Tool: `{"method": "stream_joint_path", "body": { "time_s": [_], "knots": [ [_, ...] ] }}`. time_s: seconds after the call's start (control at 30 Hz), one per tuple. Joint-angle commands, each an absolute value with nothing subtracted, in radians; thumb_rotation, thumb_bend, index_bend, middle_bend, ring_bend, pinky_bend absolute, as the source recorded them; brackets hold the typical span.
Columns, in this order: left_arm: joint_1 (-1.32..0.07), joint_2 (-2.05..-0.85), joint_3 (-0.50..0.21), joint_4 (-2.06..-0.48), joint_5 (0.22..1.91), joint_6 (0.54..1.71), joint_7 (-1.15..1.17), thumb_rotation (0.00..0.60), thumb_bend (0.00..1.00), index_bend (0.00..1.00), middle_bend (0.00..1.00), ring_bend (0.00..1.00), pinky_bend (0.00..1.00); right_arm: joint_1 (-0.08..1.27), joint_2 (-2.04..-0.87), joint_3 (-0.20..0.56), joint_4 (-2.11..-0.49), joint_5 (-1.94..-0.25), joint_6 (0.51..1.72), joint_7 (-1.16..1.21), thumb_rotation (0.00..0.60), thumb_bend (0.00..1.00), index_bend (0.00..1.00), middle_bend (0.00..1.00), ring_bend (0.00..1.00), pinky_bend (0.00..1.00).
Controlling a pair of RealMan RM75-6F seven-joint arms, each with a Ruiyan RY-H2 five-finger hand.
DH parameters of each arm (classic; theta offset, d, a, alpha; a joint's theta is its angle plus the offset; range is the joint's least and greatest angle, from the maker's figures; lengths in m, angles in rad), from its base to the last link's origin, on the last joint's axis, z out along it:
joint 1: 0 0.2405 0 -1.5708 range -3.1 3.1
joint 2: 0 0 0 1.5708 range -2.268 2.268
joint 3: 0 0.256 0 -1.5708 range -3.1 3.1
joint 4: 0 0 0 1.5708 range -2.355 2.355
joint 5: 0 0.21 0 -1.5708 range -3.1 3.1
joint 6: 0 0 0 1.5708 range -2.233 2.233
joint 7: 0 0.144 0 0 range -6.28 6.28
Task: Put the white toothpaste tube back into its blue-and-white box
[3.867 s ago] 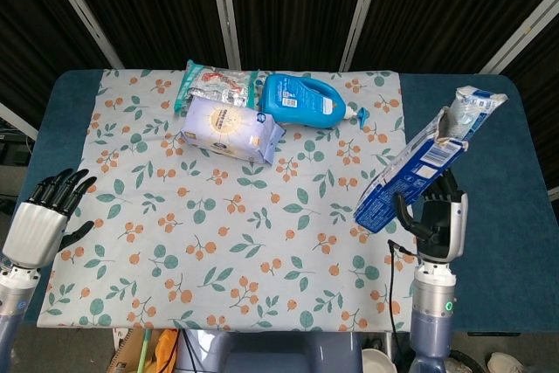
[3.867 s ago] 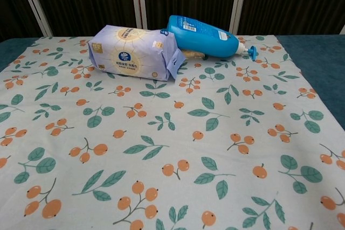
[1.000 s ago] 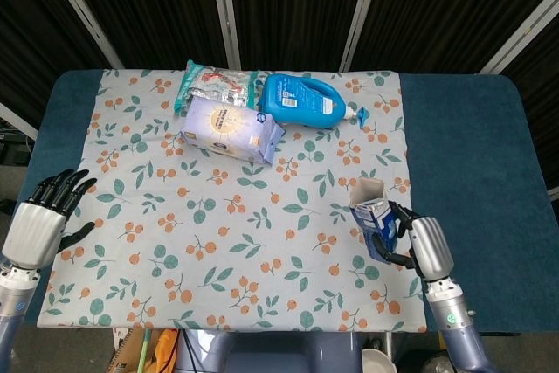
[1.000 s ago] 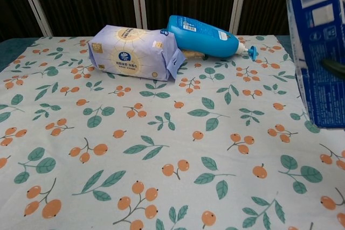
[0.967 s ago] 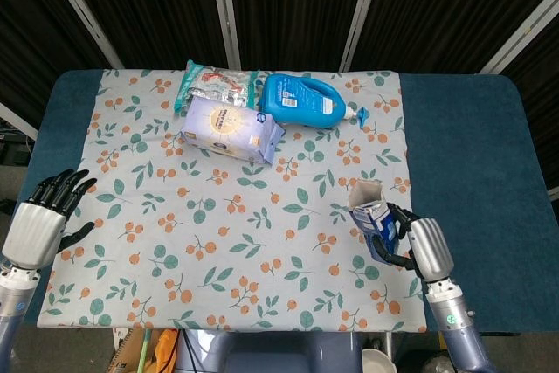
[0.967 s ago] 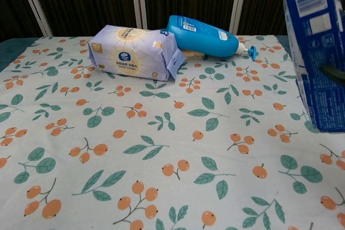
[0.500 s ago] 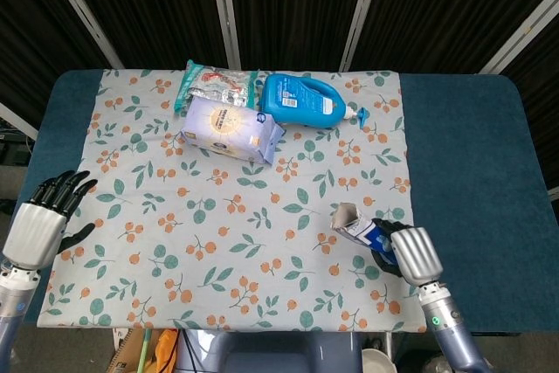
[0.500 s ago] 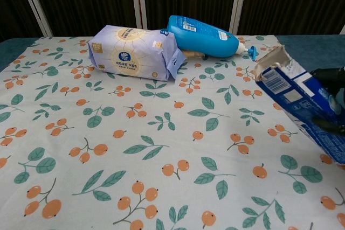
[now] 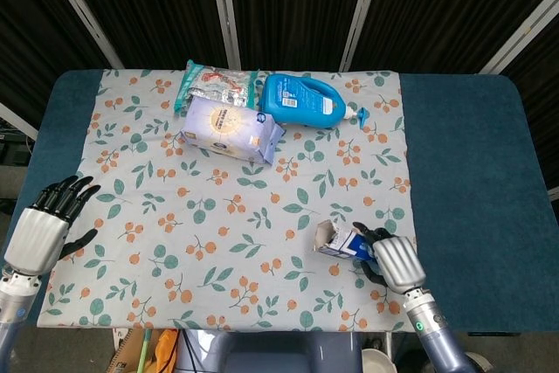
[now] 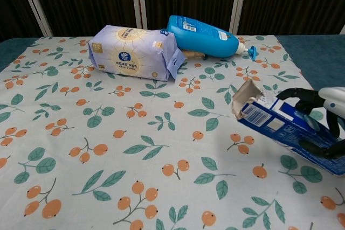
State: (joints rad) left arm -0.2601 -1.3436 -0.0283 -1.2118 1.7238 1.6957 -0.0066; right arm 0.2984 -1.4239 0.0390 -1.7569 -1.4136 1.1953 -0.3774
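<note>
My right hand (image 9: 393,259) (image 10: 323,119) grips the blue-and-white toothpaste box (image 9: 339,243) (image 10: 280,125) near the cloth's front right. The box is tilted low over the cloth, its torn open flap end pointing left. The white toothpaste tube shows in neither view; whether it is inside the box I cannot tell. My left hand (image 9: 42,226) hangs at the table's left edge, fingers spread and holding nothing; the chest view does not show it.
At the back of the floral cloth (image 9: 218,216) lie a lavender tissue pack (image 9: 231,128) (image 10: 135,52), a blue detergent bottle (image 9: 306,100) (image 10: 207,36) on its side, and a clear snack bag (image 9: 218,85). Blue table surface (image 9: 472,155) lies to the right.
My right hand has brought the box down from high on the right, through upright, to a low tilt, and shifted it left. The tube sticking out at first is no longer visible. Left hand barely moved.
</note>
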Motion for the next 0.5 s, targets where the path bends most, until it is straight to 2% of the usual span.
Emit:
{"method": "stream_joint_path", "body": {
  "time_s": [0.03,0.13,0.2,0.37,0.5],
  "knots": [
    [-0.259,-1.342,-0.027,-1.215,1.725,1.695,-0.007,0.600,0.12,0.18,0.16,0.17,0.25,0.302,-1.423,0.030,-1.768,-1.402,1.183,-0.398,0.600,0.42,0.03,0.28,0.19,0.26],
    [-0.259,-1.341,-0.027,-1.218,1.728,1.695,-0.006,0.600,0.12,0.18,0.16,0.17,0.25,0.307,-1.417,0.025,-1.788,-1.381,1.165,-0.421,0.600,0.38,0.00,0.18,0.10,0.19],
    [-0.259,-1.341,-0.027,-1.220,1.729,1.695,-0.005,0.600,0.12,0.18,0.16,0.17,0.25,0.310,-1.415,0.025,-1.801,-1.373,1.159,-0.433,0.600,0.36,0.00,0.15,0.08,0.17],
    [-0.256,-1.338,-0.027,-1.227,1.725,1.693,-0.006,0.600,0.12,0.18,0.15,0.16,0.24,0.312,-1.406,0.031,-1.833,-1.367,1.170,-0.440,0.600,0.36,0.00,0.14,0.08,0.17],
    [-0.245,-1.327,-0.026,-1.252,1.711,1.687,-0.013,0.600,0.12,0.17,0.13,0.14,0.21,0.300,-1.355,0.042,-1.866,-1.382,1.208,-0.407,0.600,0.36,0.00,0.14,0.08,0.17]
  ]
}}
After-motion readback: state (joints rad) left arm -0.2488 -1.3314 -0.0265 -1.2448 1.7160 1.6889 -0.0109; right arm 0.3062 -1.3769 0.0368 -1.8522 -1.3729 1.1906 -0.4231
